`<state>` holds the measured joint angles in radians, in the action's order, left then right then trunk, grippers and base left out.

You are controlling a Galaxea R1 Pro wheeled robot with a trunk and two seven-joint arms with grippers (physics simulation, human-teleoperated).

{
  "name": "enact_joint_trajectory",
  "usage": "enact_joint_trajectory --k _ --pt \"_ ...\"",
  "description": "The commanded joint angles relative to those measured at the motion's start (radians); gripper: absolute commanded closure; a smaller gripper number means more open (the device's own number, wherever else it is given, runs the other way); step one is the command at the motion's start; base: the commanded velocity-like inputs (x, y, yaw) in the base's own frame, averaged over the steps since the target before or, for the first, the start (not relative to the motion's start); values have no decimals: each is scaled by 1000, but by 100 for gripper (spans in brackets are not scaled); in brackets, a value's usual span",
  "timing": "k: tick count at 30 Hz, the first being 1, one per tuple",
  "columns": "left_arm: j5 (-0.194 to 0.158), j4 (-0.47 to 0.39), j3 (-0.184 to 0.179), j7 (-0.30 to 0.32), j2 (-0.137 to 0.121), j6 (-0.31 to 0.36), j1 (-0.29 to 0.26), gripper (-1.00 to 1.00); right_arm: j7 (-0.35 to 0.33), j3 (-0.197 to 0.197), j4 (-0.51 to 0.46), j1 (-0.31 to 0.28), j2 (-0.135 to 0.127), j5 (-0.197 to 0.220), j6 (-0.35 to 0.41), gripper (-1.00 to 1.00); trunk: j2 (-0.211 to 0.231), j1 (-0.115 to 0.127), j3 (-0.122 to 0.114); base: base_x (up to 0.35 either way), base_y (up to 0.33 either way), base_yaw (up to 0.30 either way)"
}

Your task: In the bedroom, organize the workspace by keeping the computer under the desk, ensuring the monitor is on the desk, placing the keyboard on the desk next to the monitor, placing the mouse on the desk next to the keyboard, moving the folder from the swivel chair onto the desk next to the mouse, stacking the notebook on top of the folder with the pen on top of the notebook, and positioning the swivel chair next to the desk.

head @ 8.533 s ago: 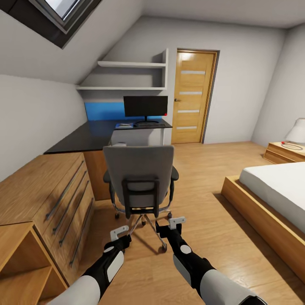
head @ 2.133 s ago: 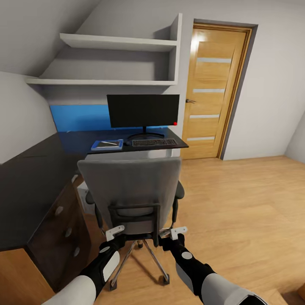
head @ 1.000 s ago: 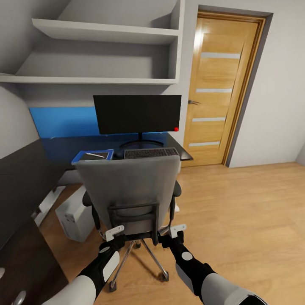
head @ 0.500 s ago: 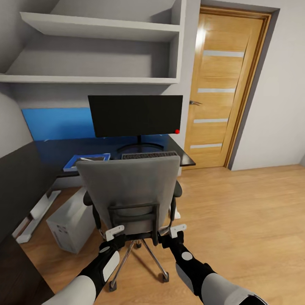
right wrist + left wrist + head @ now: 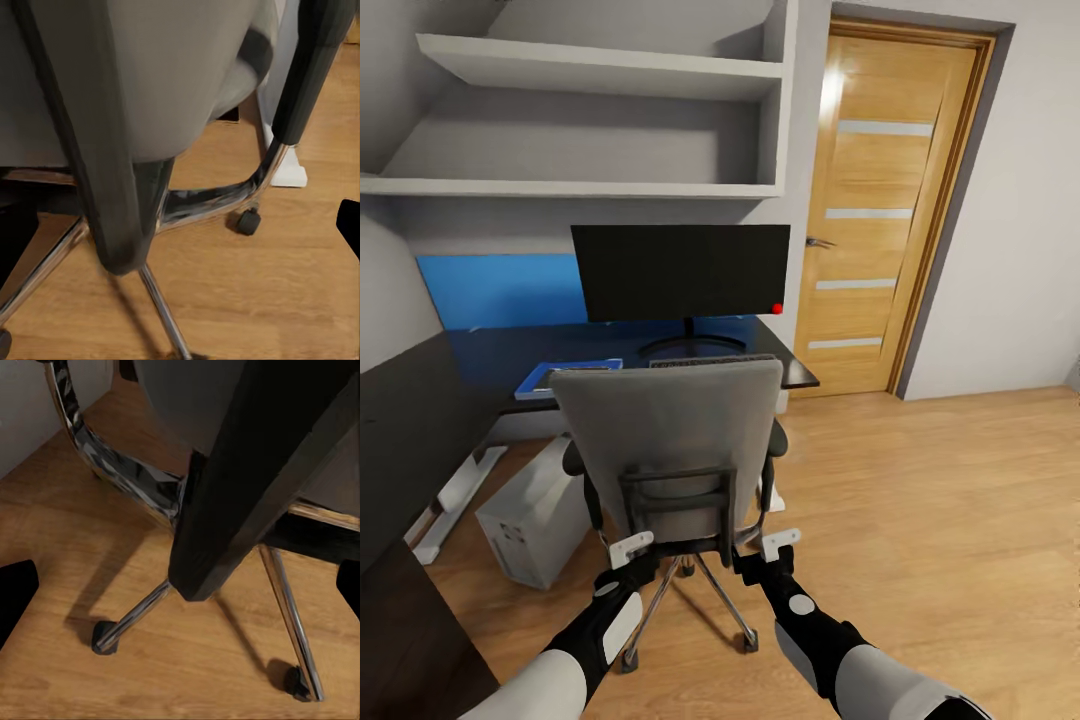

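Swivel chair (image 5: 665, 440) upright, backrest toward camera, seat facing desk (image 5: 420, 400).

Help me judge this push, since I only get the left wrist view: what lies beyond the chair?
Observer: The swivel chair has its back to us. Straight beyond it is the desk, with the monitor on top.
Operator: Anything on the floor nearby?
Observer: The computer stands on the floor to the left of the chair, apart from it.
Operator: And the right arm?
Observer: The right gripper sits low behind the chair with its fingers open, level with the left gripper.
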<state>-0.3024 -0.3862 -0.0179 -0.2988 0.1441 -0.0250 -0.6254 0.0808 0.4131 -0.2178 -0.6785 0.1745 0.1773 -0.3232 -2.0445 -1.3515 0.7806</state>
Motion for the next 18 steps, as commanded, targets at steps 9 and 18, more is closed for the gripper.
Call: enact_joint_trajectory --k 9,18 --pt "-7 0 -2 -4 0 -3 0 -100 5 9 1 -1 0 8 -4 -100 0 1 1 -317 -13 0" --pt "-7 0 -2 -4 0 -3 0 -100 4 9 2 -1 0 8 -4 -100 0 1 1 -269 -114 0"
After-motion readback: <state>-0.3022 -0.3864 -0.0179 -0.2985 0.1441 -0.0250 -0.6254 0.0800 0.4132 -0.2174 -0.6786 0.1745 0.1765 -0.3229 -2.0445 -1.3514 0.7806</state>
